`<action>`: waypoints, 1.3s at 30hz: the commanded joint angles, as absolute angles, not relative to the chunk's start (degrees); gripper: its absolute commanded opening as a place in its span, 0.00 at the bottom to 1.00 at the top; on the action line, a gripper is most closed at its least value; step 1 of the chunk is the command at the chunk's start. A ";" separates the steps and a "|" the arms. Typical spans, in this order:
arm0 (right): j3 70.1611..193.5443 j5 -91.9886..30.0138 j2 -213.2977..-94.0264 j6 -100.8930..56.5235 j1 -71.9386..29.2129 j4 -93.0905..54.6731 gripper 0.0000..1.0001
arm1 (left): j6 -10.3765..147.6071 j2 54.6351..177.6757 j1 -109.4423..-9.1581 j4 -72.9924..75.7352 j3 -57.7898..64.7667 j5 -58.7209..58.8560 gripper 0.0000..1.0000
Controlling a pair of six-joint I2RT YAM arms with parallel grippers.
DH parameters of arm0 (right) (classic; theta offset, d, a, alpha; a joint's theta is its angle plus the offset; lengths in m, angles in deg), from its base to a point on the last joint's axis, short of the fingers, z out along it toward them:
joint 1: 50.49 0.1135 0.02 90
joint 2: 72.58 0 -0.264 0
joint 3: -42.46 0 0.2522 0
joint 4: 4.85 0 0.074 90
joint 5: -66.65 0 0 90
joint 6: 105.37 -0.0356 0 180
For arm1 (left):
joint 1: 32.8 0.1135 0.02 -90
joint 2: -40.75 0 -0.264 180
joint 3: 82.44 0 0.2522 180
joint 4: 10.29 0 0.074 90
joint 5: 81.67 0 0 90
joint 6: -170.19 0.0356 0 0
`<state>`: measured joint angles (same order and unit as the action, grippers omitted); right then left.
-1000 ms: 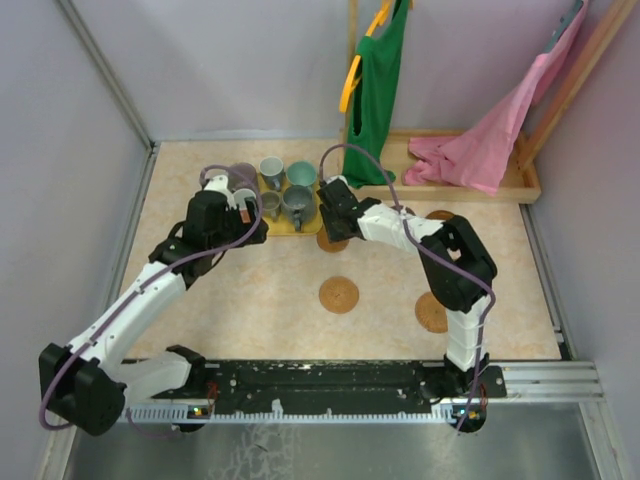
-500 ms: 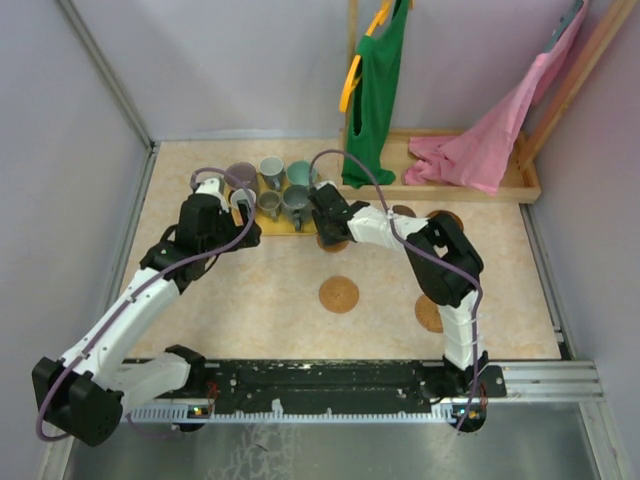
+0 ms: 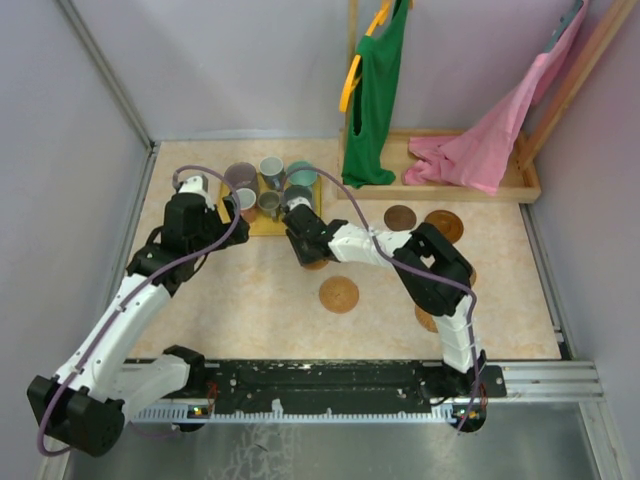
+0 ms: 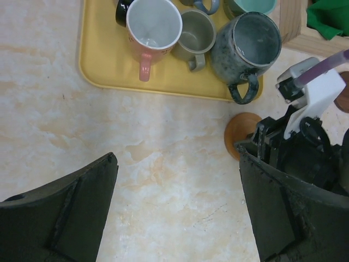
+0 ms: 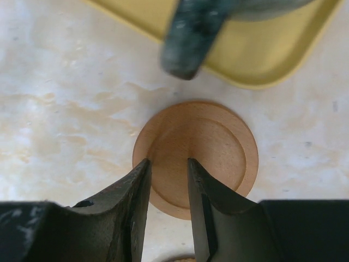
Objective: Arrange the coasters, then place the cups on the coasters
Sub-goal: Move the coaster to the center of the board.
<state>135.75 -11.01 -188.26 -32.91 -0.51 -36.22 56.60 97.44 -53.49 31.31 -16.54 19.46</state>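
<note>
Coaster (image 5: 212, 147) lying just beside the tray (image 4: 103, 71).
Right pincer (image 5: 167, 164) narrowed over it, grip unclear; left pincer (image 4: 177, 158) gapes wide, probably ready for cups (image 4: 154, 24).

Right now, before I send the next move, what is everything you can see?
table: one, beige marbled, under everything
yellow tray: one, yellow, far side, left of centre
cups: six, purplish-brown, teal, reddish, three grey to grey-blue, all on the yellow tray
coasters: at least five visible, tan to dark brown, flat on the table: one beside the tray, one mid-table, two right of centre, one partly under the right arm
green garment: one, green, on a yellow hanger at the back
pink garment: one, pink, draped into the wooden tray, back right
left gripper: one, black, open and empty, near the yellow tray
right gripper: one, black, jaws slightly apart over the coaster beside the tray
</note>
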 commanded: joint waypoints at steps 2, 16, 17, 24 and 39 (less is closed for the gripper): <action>140.10 -14.87 -192.47 -35.03 4.28 -39.35 0.34 | 56.93 94.86 -52.43 33.44 -13.97 19.93 0.97; 153.90 -15.73 -200.29 -35.09 6.05 -42.57 0.33 | 57.68 91.83 -51.66 35.69 -14.27 20.36 0.97; 154.24 -15.79 -200.52 -34.97 6.03 -42.76 0.33 | 57.64 91.88 -51.69 35.68 -14.28 20.32 0.97; 154.83 -14.14 -198.54 -34.83 6.05 -42.76 0.33 | 57.31 92.15 -51.61 35.64 -13.76 19.69 0.97; 139.90 -10.41 -176.98 -36.41 5.76 -42.83 0.34 | 58.88 92.36 -51.61 33.90 -13.03 17.49 0.96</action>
<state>145.45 -12.23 -185.55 -34.92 5.65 -43.48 57.61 92.69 -51.91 35.40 -13.31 19.49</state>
